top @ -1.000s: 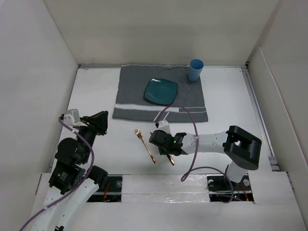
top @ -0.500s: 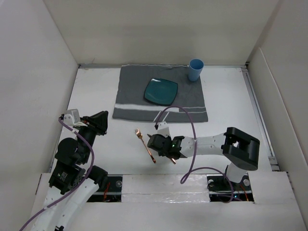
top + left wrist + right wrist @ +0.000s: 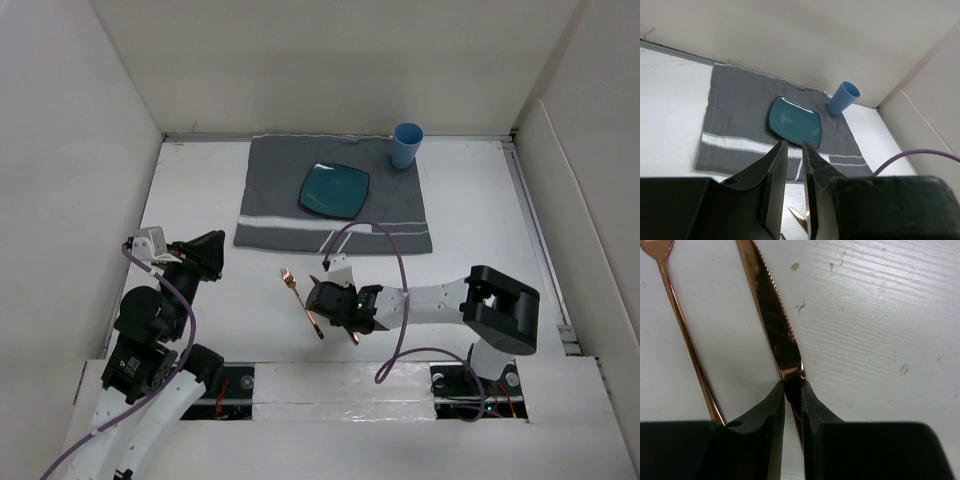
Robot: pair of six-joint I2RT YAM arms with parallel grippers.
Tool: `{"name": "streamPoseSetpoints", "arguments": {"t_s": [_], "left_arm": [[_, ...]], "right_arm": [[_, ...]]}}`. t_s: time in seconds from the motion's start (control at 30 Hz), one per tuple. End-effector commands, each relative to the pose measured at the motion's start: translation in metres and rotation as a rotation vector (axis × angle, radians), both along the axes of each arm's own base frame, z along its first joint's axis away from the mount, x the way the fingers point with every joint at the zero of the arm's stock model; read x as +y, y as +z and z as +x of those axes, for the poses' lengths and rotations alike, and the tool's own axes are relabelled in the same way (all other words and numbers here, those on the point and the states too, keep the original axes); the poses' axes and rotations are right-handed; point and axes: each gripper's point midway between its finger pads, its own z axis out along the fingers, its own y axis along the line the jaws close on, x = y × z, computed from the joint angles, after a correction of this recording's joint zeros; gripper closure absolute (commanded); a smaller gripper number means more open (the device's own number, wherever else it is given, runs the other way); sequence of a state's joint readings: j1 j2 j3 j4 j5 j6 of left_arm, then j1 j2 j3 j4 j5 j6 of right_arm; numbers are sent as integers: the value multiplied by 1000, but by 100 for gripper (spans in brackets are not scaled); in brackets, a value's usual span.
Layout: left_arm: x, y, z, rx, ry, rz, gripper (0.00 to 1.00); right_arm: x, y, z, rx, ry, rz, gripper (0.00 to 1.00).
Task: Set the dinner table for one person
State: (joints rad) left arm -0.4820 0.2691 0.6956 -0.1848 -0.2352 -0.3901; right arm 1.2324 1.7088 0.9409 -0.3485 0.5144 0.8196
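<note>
A copper knife point(image 3: 772, 310) lies on the white dinner table point(image 3: 480, 220) near the front edge. My right gripper point(image 3: 325, 297) covers most of it from above; in the right wrist view that gripper point(image 3: 793, 385) is shut on the knife where blade meets handle. A copper fork point(image 3: 302, 302) lies just left of it, also visible as the fork point(image 3: 682, 335) beside the blade. My left gripper point(image 3: 205, 255) hovers at the left, away from the cutlery. The left gripper point(image 3: 794, 145) holds nothing, its jaws a narrow slit apart.
A grey striped placemat point(image 3: 275, 195) lies at the back with a teal square plate point(image 3: 335, 190) on it and a blue cup point(image 3: 406, 145) at its far right corner. White walls enclose the table on three sides. A purple cable point(image 3: 395, 260) arcs over the right arm.
My right gripper closed its jaws on the knife. The left arm, fork, plate and cup have not moved.
</note>
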Motion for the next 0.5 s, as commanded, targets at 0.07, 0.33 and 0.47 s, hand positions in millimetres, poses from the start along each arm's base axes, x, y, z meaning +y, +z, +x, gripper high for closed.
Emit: {"name": "streamPoseSetpoints", "arguments": {"t_s": [0.07,0.33,0.47], "left_arm": [[2,15,-2,-43,0,-6,84],[2,16,-3,-47,-1,-8,84],[1,16,-3,-48,-6,-8,84]], "right_arm": [[-49,-29,-24,89,-13,-194,100],[-41,30,-5,-14,-30,-46,100],[-47,47,8,-38,-48,-10,100]]}}
